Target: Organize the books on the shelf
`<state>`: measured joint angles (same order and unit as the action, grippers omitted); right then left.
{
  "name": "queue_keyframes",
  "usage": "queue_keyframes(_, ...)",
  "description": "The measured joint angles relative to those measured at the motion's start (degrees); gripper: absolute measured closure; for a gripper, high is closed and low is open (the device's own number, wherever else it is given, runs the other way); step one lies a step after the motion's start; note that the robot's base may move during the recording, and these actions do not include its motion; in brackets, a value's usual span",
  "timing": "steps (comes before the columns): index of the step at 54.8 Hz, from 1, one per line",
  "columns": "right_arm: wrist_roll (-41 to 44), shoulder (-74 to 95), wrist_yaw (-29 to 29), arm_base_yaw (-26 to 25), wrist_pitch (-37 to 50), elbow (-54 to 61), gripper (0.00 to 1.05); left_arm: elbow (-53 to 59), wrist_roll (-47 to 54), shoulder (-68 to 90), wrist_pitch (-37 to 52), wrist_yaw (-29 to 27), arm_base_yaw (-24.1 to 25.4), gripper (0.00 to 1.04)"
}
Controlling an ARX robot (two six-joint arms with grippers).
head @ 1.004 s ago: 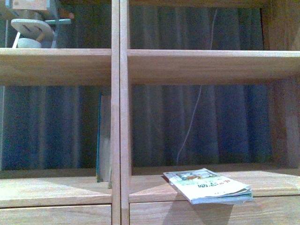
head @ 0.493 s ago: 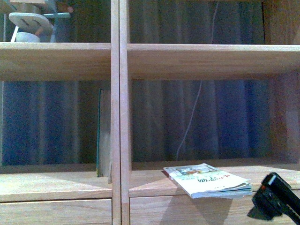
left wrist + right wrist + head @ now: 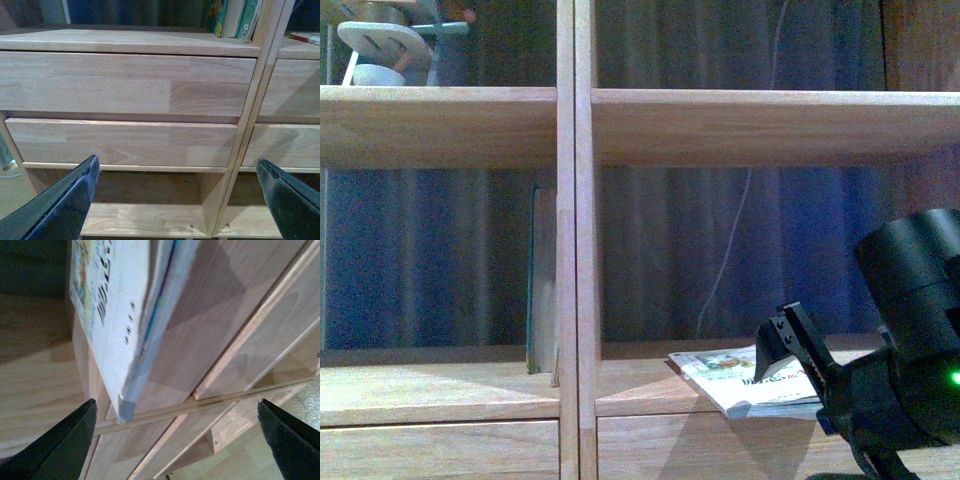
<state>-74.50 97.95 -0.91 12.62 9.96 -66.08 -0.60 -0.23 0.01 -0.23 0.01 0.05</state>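
Observation:
The light-wood shelf (image 3: pixel 576 250) fills the front view. The dark teal book (image 3: pixel 532 290) stands upright against the central divider in the left column. The pale paperback (image 3: pixel 735 378) lies flat in the right column, with a corner overhanging the shelf's front edge. My right gripper (image 3: pixel 798 352) is open just in front of that book, at its right end. In the right wrist view the paperback (image 3: pixel 120 315) reaches down toward my open right gripper (image 3: pixel 176 407), which holds nothing. My left gripper (image 3: pixel 176 165) is open and empty, low in front of the drawer fronts (image 3: pixel 125 85).
A pale toy (image 3: pixel 385 45) stands on the upper left shelf. A thin white cable (image 3: pixel 725 260) hangs before a dark curtain behind the open back. Book bottoms (image 3: pixel 235 17) show above the drawers in the left wrist view. An open bay lies beneath the drawers.
My right arm has come up into the front view from the lower right and closed in on the pale paperback. The view has shifted slightly; the books have not moved.

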Motion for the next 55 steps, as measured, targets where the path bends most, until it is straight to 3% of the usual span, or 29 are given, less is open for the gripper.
queue_keyframes(45,-0.94,12.9,4.33,-0.15,-6.58,-18.95,0.07,0.0,0.0,0.0,0.0,0.0,0.0,0.07)
queue_keyframes(51,-0.7,13.46,4.52,-0.15,-6.78,-19.67,0.2,0.0,0.0,0.0,0.0,0.0,0.0,0.07)
queue_keyframes(55,-0.48,13.49,4.52,-0.28,-6.64,-19.91,0.37,0.0,0.0,0.0,0.0,0.0,0.0,0.07)
